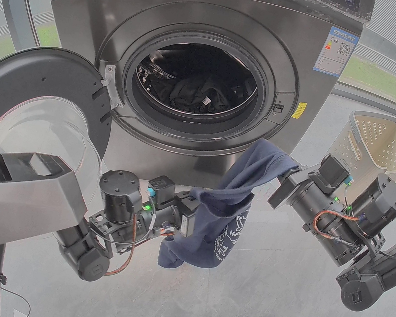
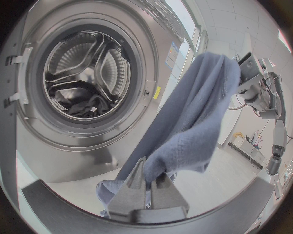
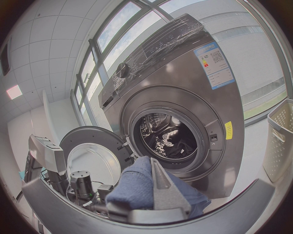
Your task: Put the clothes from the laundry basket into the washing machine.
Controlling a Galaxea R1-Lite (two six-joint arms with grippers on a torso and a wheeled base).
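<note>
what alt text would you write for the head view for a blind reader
The left gripper and right gripper hold a blue garment between them before an open washing machine. Dark clothes lie inside it; a beige laundry basket stands at the right.

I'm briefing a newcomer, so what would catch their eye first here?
A blue sweatshirt hangs between the left gripper and the right gripper, both shut on it, before the washing machine. Its round door stands open on the robot's left, with dark clothes lying in the drum. A pale laundry basket stands to the right.
</note>
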